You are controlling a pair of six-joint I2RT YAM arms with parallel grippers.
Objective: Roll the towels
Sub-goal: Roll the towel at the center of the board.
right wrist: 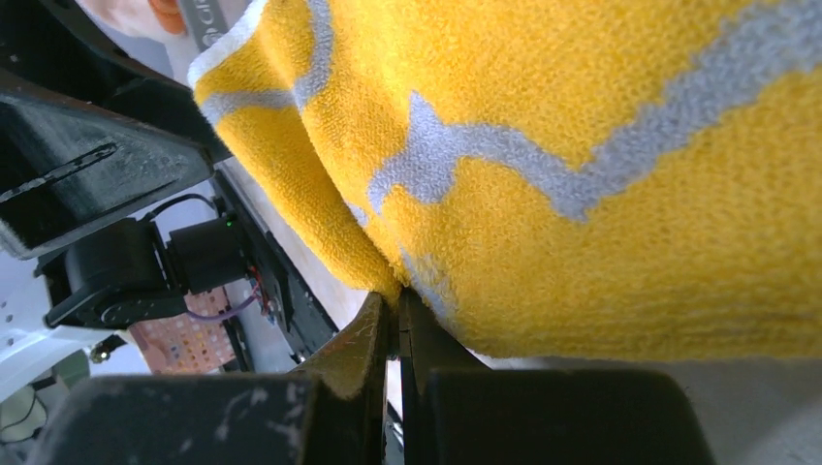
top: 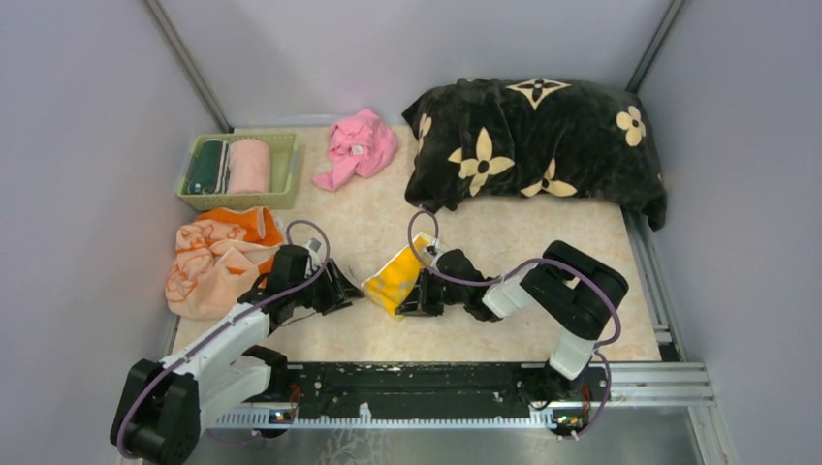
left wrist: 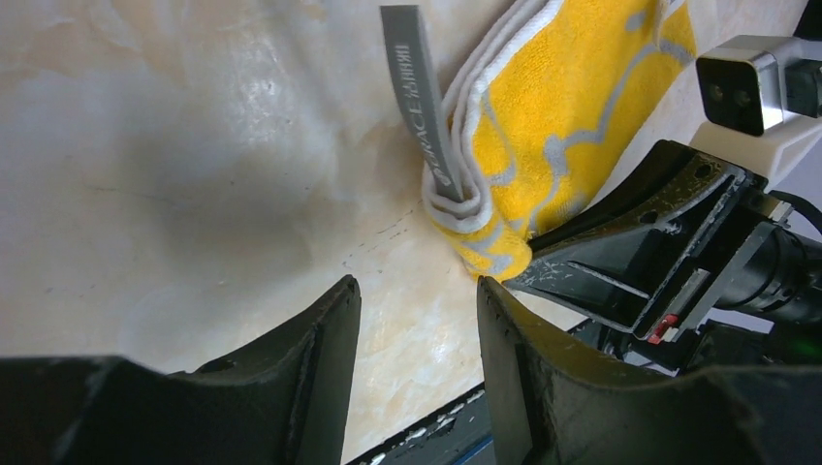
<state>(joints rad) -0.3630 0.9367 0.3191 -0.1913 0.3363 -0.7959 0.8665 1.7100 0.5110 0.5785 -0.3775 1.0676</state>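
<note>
- Your right gripper (right wrist: 395, 308) is pinched together on the lower edge of the yellow terry towel with grey duck outlines (right wrist: 582, 194).
- Your left gripper (left wrist: 417, 291) stands apart and empty, just beside that towel's folded corner on the beige marbled tabletop (left wrist: 194, 145).
- The peach towel with orange border (top: 208, 262) lies crumpled at the tabletop's left edge.

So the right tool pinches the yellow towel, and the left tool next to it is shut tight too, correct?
Not quite: the left tool is open, with the table showing through the gap, as the left wrist view shows. The right tool does pinch the yellow towel.
</note>
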